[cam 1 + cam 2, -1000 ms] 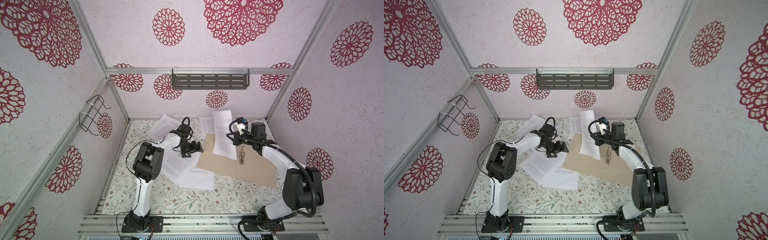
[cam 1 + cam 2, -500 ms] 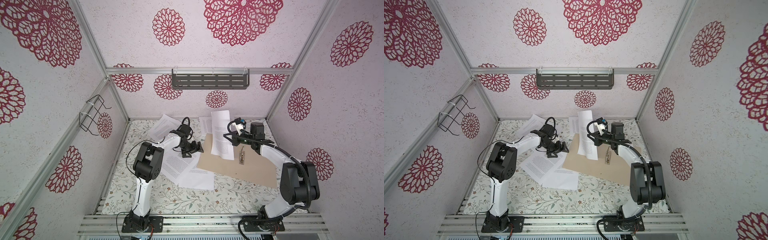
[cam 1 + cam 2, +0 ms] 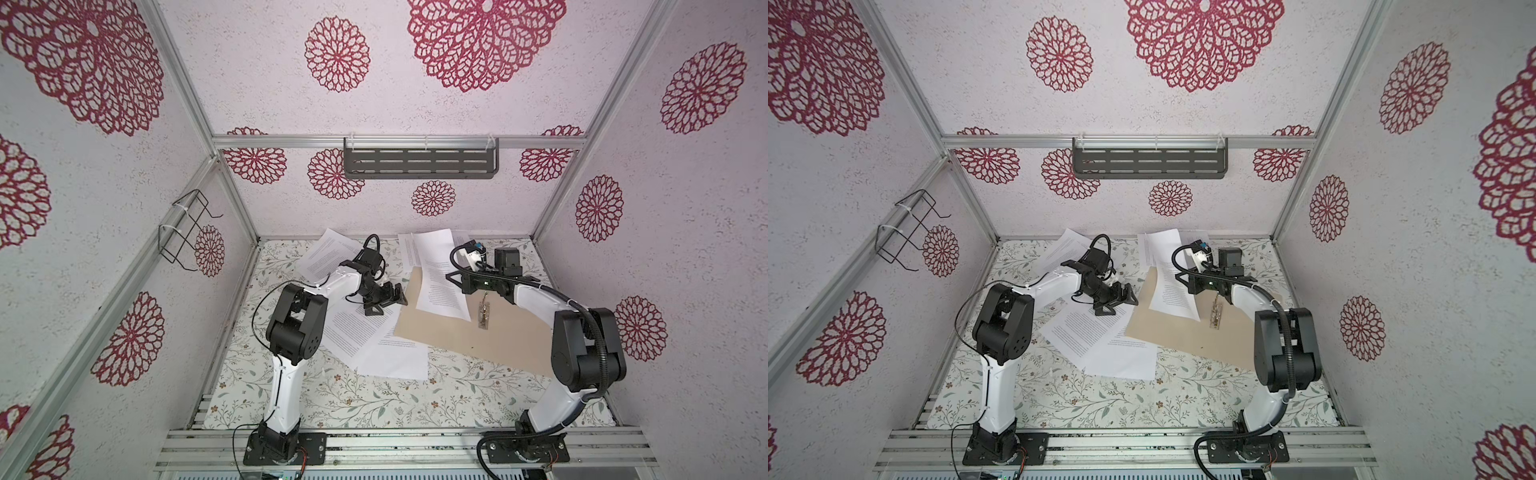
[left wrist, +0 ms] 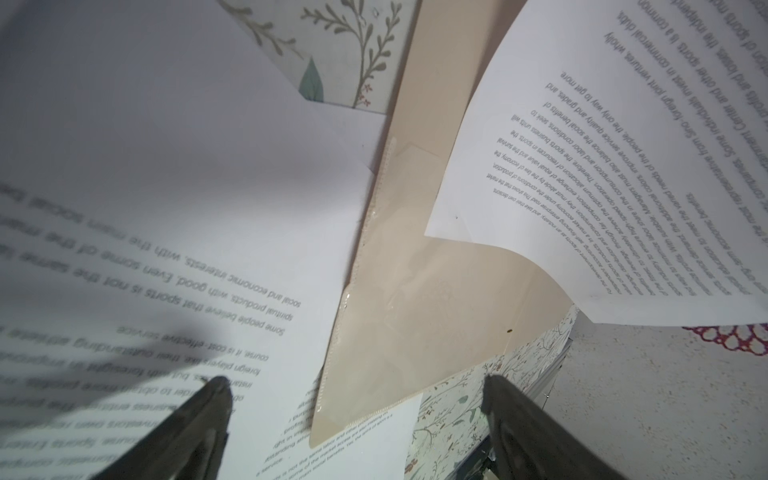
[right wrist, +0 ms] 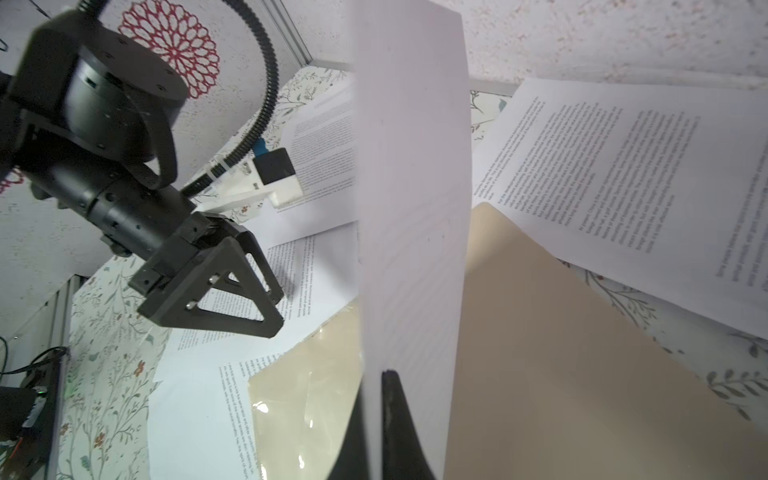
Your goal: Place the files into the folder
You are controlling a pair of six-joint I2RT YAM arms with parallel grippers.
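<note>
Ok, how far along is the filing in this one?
Done: nothing filed yet; the folder lies open and flat, bare but for its clip. In hand: the right tool is shut on one sheet, held over the folder. The left tool is open above loose sheets beside it. Left: lay that sheet in, then those and the back sheets.

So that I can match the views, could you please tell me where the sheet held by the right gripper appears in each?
In a top view: sheet at centre, over the folder.
In a top view: sheet at centre.
Left wrist: sheet upper right, curling.
Right wrist: sheet mid-frame, back side.
Shared landmark: the tan folder.
</note>
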